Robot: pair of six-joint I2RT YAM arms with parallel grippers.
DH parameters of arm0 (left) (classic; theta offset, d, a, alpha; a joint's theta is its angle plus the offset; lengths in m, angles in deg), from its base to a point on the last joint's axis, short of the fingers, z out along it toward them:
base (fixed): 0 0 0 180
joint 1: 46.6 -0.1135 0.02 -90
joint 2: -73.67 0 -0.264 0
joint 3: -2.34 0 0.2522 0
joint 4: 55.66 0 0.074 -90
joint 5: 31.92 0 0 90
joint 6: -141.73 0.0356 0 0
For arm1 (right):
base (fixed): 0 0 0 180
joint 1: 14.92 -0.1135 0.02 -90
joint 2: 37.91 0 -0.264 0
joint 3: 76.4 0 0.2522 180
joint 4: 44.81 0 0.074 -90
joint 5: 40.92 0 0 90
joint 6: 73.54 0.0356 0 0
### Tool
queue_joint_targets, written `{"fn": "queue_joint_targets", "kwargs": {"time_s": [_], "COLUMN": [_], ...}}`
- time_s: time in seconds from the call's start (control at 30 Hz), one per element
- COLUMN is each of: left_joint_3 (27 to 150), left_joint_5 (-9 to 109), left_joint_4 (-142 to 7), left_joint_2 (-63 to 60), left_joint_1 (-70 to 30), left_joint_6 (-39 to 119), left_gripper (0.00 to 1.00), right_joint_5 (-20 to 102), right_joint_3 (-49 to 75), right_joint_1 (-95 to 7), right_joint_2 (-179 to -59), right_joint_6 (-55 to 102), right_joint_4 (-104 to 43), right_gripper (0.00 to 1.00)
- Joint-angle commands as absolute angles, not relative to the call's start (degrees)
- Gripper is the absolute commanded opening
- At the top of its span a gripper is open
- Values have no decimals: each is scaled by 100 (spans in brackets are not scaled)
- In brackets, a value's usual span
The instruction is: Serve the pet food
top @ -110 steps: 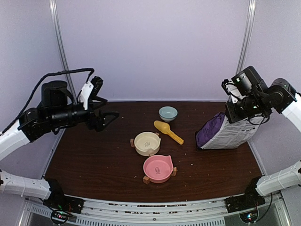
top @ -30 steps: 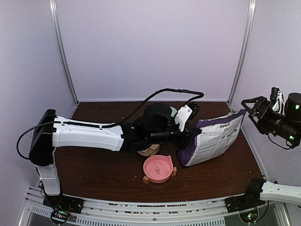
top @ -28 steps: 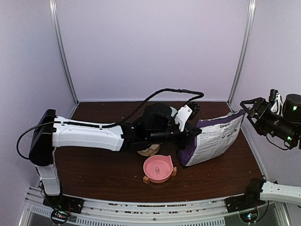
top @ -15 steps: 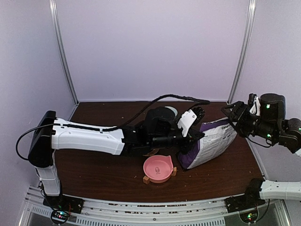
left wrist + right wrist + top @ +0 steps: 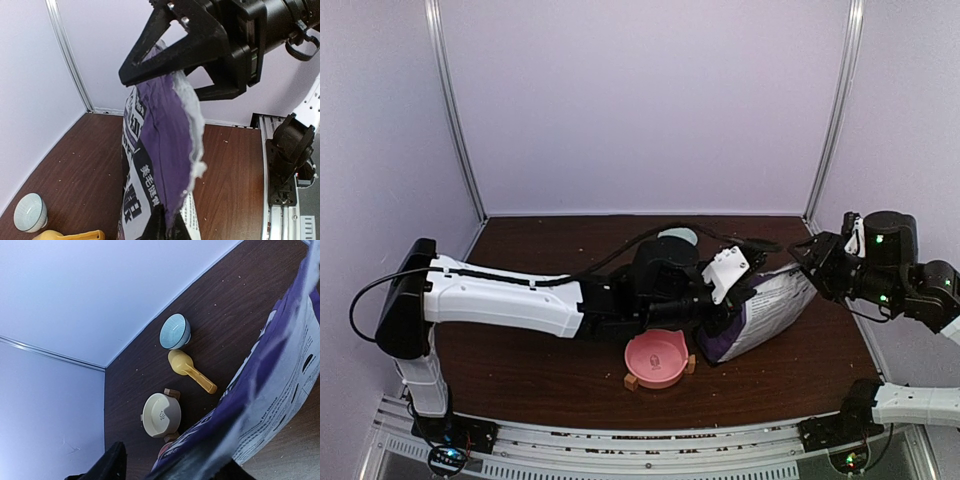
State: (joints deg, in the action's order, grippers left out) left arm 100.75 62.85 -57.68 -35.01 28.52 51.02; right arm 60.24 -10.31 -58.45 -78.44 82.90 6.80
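The purple-and-white bag (image 5: 765,308) leans on the table right of centre. My left gripper (image 5: 726,303) is shut on the bag's torn edge; in the left wrist view the fingertips (image 5: 165,226) pinch the bag (image 5: 157,145) at the bottom of the frame. My right gripper (image 5: 805,258) is at the bag's upper right corner, its jaws apart on either side of the top edge. From the left wrist, the right gripper (image 5: 160,87) straddles that edge. In the right wrist view the bag (image 5: 272,385) fills the right side. The pet food is hidden.
A pink bowl (image 5: 656,358) stands to the left of the bag. A cream bowl (image 5: 161,415), a yellow scoop (image 5: 190,371) and a small blue bowl (image 5: 175,331) lie behind my left arm. The table's right rail (image 5: 280,200) is close to the bag.
My right gripper has come in from the far right to the bag's top corner and its jaws have narrowed. The left arm and the bag have shifted a little right and lower.
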Motion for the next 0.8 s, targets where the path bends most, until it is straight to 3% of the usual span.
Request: {"fn": "queue_joint_targets", "kwargs": {"time_s": [0.0, 0.17, 0.27, 0.4, 0.57, 0.7, 0.77], "left_joint_3": [10195, 10221, 10172, 10061, 10014, 10050, 9881], "left_joint_5": [6235, 6185, 6241, 6516, 7176, 7447, 7399], "left_joint_4": [-5717, -5754, -5645, -5596, -6221, -7212, -7592], "left_joint_2": [-3151, -3092, -2956, -2596, -1850, -1245, -859], "left_joint_1": [3025, 3031, 3031, 3024, 2786, 2360, 2005], "left_joint_6": [5666, 5733, 5628, 5523, 5227, 4577, 4086], "left_gripper": [0, 0, 10, 25, 37, 43, 51], "right_joint_5": [5980, 6063, 6249, 6532, 6401, 5375, 4524], "right_joint_3": [-1012, -883, -811, -558, 533, 1618, 1963], "right_joint_1": [-5852, -5856, -5852, -5844, -5843, -5853, -5863], "right_joint_2": [-7920, -7883, -7762, -7608, -7953, -8704, -9064], "right_joint_6": [8118, 7969, 7857, 7260, 5831, 4899, 4735], "right_joint_4": [677, 766, 793, 493, 246, 328, 200], "right_gripper": [46, 19, 0, 0, 0, 0, 0]}}
